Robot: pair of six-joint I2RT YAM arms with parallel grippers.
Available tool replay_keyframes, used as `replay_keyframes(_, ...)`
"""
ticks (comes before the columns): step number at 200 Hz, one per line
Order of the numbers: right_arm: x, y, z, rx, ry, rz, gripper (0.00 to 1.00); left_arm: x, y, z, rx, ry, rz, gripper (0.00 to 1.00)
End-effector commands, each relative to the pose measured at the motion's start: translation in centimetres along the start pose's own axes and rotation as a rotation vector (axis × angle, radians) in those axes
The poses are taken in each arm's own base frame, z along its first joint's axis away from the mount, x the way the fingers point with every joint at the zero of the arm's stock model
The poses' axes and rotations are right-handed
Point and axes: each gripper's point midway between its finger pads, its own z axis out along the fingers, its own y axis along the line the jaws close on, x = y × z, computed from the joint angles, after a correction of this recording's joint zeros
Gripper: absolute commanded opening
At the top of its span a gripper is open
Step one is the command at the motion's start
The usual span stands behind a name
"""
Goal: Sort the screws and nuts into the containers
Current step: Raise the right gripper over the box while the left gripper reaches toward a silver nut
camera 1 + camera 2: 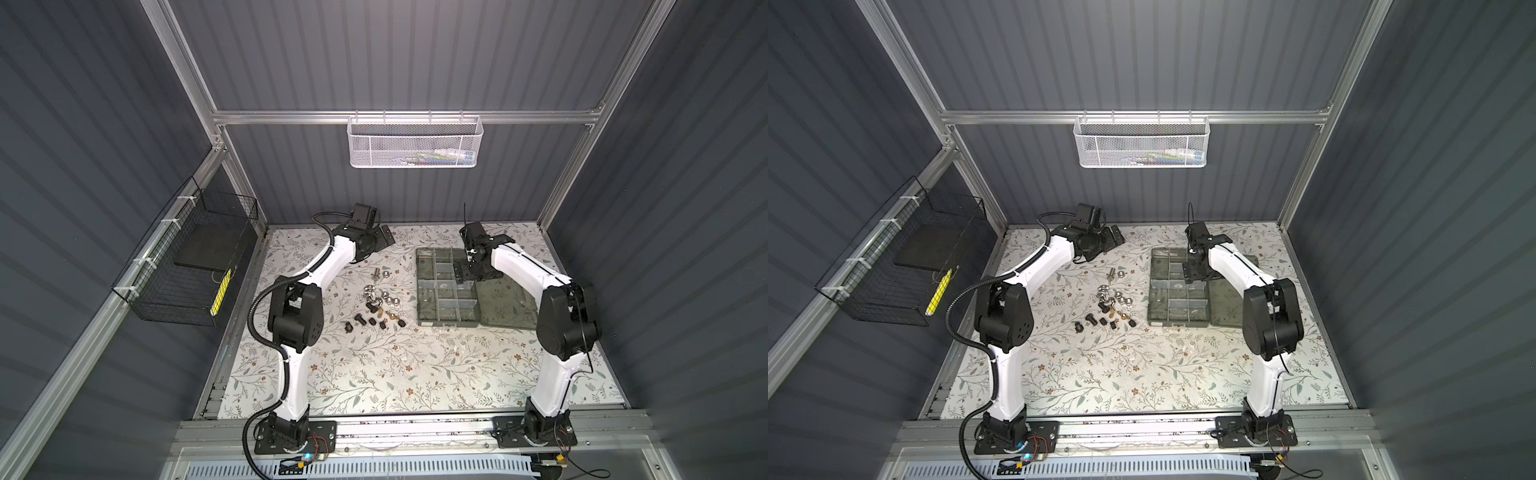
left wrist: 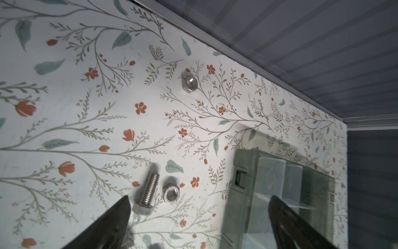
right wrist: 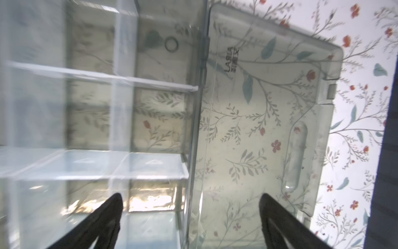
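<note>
I see a flat, see-through grey-green plastic box (image 1: 418,291) lying on the right side of the table. Its lid (image 1: 507,307) is open and lies flat beside it. Clear walls split the box into small rooms (image 3: 159,120). Left of the box, little metal bits lie loose on the table. A shiny silver bolt (image 2: 146,194) lies on its side with a silver nut (image 2: 170,192) just beside it. A lone silver nut (image 2: 188,83) lies well apart. Nearer the front is a bunch of silver nuts (image 1: 376,294), then small black screws (image 1: 360,319) and a few brass-coloured bits (image 1: 391,316).

Two robot arms, a left arm (image 1: 328,266) and a right arm (image 1: 528,270), one divided plastic box (image 1: 419,291), one white basket (image 1: 415,143), one black basket (image 1: 174,307), and roughly sixteen loose screws and nuts (image 1: 386,296), too small to count exactly.
</note>
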Motion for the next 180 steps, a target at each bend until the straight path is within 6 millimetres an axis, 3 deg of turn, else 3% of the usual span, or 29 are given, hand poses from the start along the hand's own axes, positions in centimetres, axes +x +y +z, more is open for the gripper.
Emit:
replay_keyframes(1,-0.9,1.1,-3.4,-0.103,-0.040,0.118,0.99,-0.7,1.2,1.1,-0.098,-0.019,0.114,1.00)
replay_keyframes(31,-1.4,0.9,-5.4,-0.119,-0.021,0.283,0.99,-0.5,0.4,3.8,-0.020,0.037,0.160,1.00)
replay_keyframes(72,0.3,4.6,-6.6,-0.360,0.019,0.301,0.99,-0.2,1.2,7.6,-0.005,0.071,0.128,1.00)
replay_keyframes(101,1.4,5.9,-7.9,-0.458,0.005,0.252,0.99,-0.4,2.1,10.1,-0.019,0.059,0.136,1.00)
replay_keyframes(148,3.1,5.6,-8.3,-0.453,0.024,0.213,0.99,-1.8,3.8,13.4,-0.072,0.006,0.122,0.96)
replay_keyframes(180,3.3,5.5,-8.3,-0.450,0.029,0.209,0.99,-3.3,4.4,14.7,-0.105,-0.071,0.078,0.87)
